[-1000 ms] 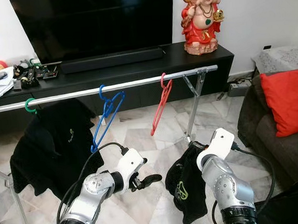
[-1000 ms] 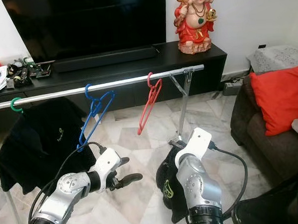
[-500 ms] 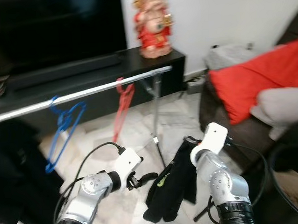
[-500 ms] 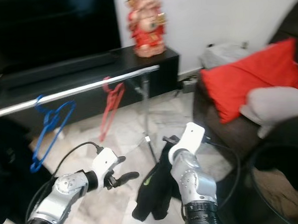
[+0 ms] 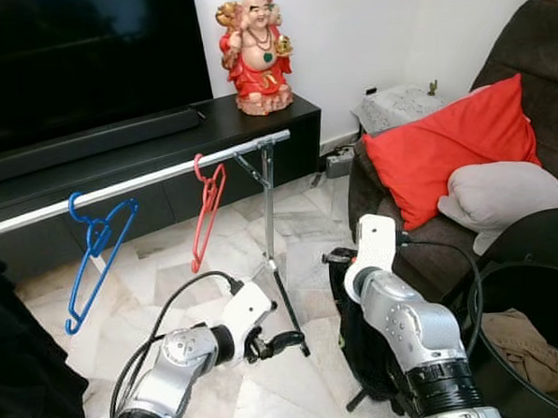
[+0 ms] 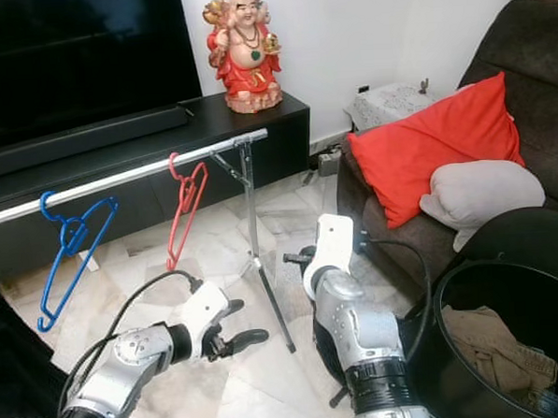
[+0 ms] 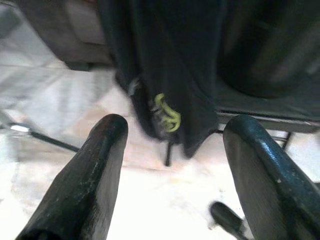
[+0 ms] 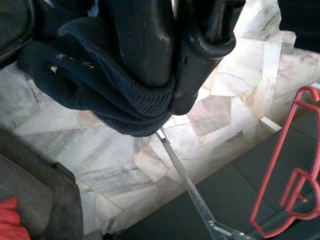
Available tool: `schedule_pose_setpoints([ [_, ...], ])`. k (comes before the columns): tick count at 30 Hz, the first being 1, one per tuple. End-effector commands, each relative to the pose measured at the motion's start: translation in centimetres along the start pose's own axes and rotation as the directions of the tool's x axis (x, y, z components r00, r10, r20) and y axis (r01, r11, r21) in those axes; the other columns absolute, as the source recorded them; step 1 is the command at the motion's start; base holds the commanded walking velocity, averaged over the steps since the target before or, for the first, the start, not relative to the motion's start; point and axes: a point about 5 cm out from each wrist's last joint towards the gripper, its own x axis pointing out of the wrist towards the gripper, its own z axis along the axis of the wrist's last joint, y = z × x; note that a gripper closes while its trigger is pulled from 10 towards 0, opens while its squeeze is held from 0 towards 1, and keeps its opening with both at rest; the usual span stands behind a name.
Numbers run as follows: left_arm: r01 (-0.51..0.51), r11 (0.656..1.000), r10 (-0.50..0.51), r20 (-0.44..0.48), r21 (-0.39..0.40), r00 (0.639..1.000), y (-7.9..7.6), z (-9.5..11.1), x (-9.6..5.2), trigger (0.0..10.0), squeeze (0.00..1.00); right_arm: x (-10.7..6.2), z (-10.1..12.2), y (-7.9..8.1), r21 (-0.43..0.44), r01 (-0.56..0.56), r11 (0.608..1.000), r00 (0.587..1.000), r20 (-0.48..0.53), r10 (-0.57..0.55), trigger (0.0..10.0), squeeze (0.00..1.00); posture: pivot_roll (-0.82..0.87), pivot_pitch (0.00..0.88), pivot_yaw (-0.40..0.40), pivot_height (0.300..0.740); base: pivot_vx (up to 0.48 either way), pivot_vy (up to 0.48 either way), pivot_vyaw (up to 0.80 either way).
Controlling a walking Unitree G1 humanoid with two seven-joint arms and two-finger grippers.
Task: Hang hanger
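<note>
A silver rail (image 5: 156, 178) runs in front of the TV stand, with a blue hanger (image 5: 99, 256) and a red hanger (image 5: 207, 208) hooked on it. My right gripper (image 8: 175, 95) is shut on a black knit garment (image 8: 115, 100), which hangs down below my right arm (image 5: 356, 341) beside the sofa. A yellow-green logo shows on that garment (image 7: 167, 112) in the left wrist view. My left gripper (image 5: 278, 342) is open and holds nothing, low over the floor near the rack's leg (image 5: 280, 265). Its fingers (image 7: 107, 170) point toward the hanging garment.
A dark sofa with a red cushion (image 5: 444, 149) and a grey cushion (image 5: 498, 193) stands on the right. A black basket (image 5: 536, 289) holding clothes sits at the lower right. A red statue (image 5: 255, 51) stands on the TV stand (image 5: 164, 149). Another black garment (image 5: 16, 373) hangs at the left edge.
The camera has swung to the right, bringing the sofa and basket into view. My right gripper still holds the black garment, and my left gripper stays open.
</note>
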Motion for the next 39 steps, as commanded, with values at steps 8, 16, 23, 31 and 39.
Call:
schedule_pose_setpoints([
  [8, 0.025, 1.000, -0.025, 0.040, -0.004, 0.999, 0.0, 2.6, 0.5, 10.0, 0.00, -1.0, 1.8, 1.3, 0.047, -0.009, 0.999, 0.998, 0.059, 0.006, 10.0, 0.00, 0.02, 0.031, 0.016, 0.740, 0.000, 0.000, 0.00],
  [16, 0.032, 0.999, -0.029, 0.066, -0.041, 0.997, -1.6, 4.4, 1.2, 10.0, 0.00, -1.9, 2.5, 3.3, 0.092, -0.025, 0.995, 0.997, 0.079, 0.017, 10.0, 0.00, 0.02, 0.032, 0.016, 0.740, 0.000, 0.000, 0.00],
  [23, 0.037, 0.996, -0.031, 0.066, -0.081, 0.997, -3.2, 4.8, 1.6, 10.0, 0.00, -2.6, 2.2, 4.9, 0.120, -0.046, 0.992, 0.997, 0.071, 0.037, 10.0, 0.00, 0.02, 0.033, 0.017, 0.740, 0.000, 0.000, 0.00],
  [31, -0.141, 0.976, 0.151, 0.048, -0.166, 0.987, -2.5, 4.5, 1.6, 10.0, 0.00, -3.6, 2.1, 6.8, 0.027, -0.103, 0.994, 0.991, 0.094, 0.100, 10.0, 0.00, 0.02, 0.035, 0.015, 0.740, 0.000, 0.000, 0.00],
  [39, -0.435, 0.867, 0.444, -0.020, -0.242, 0.896, 0.5, 3.3, 0.4, 10.0, 0.00, -3.7, 1.5, 6.4, 0.227, -0.034, 0.973, 0.997, 0.078, 0.016, 10.0, 0.00, 0.02, 0.032, 0.006, 0.740, 0.000, 0.000, 0.00],
])
